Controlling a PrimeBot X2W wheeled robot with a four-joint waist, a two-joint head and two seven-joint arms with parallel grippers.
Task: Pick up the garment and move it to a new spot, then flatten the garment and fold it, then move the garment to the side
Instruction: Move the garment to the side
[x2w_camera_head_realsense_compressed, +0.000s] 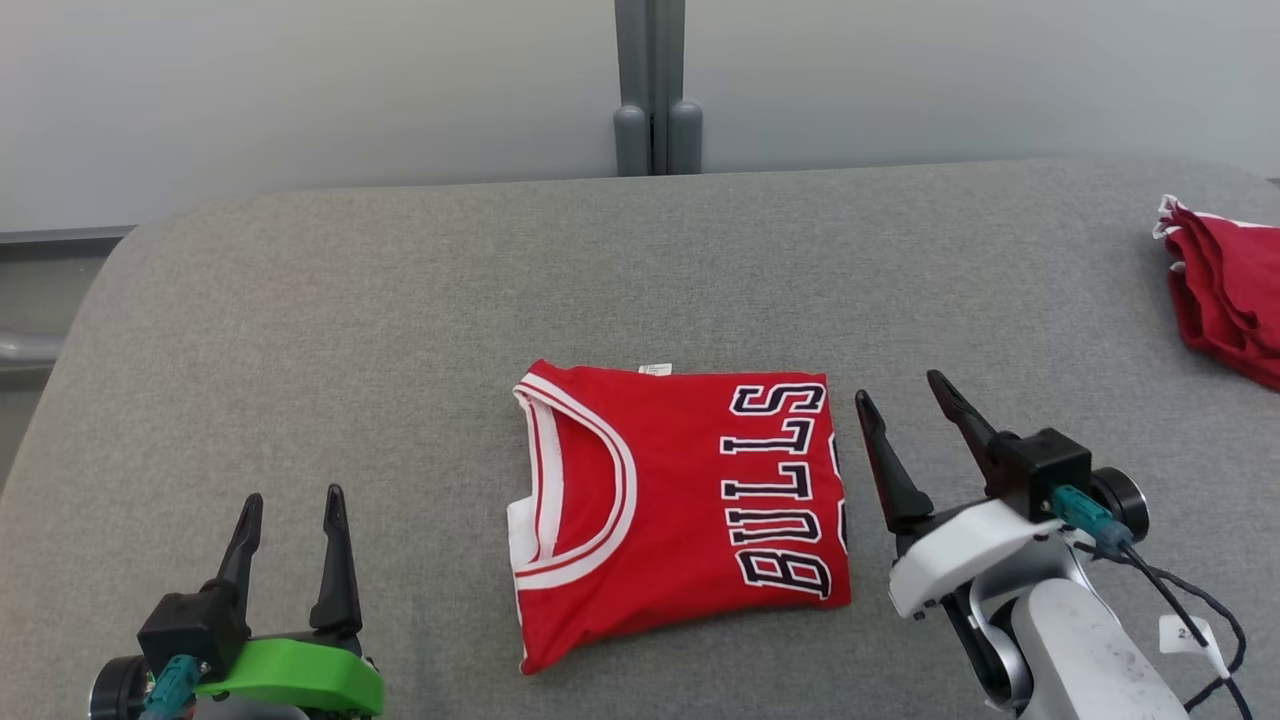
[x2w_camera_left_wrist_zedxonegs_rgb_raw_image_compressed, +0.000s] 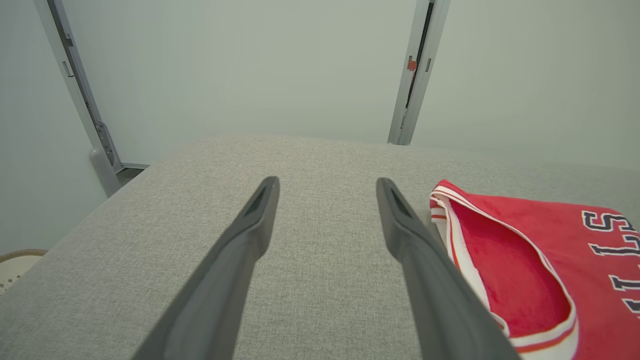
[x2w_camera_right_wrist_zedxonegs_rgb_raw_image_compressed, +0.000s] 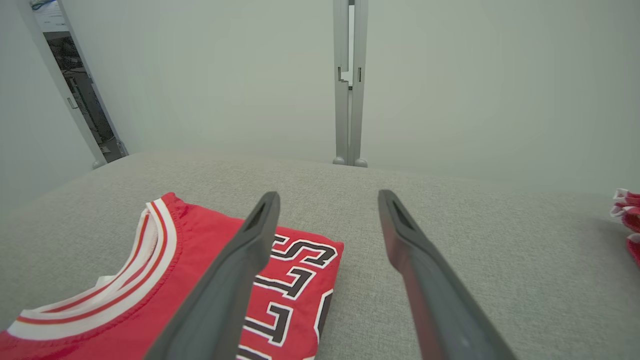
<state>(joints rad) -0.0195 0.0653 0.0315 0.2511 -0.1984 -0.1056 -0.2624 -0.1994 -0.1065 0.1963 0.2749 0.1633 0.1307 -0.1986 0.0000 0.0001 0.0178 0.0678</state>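
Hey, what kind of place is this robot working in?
Probably a lab or test room for garment folding: a grey fabric-covered table, bare pale walls with a grey metal post, and a folded red jersey plus another red garment.

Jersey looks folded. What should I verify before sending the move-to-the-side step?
1. Jersey folded: ok, a compact rectangle lying flat.
2. Left gripper open, holding nothing: ok, it stands apart from the jersey.
3. Right gripper open, holding nothing: ok, at the jersey's right edge.
4. Landing spot on the table's left: ok, bare grey surface there.
5. Landing spot at far right: not ok, a second red garment lies there.
6. Hidden layers aligned underneath: cannot tell.
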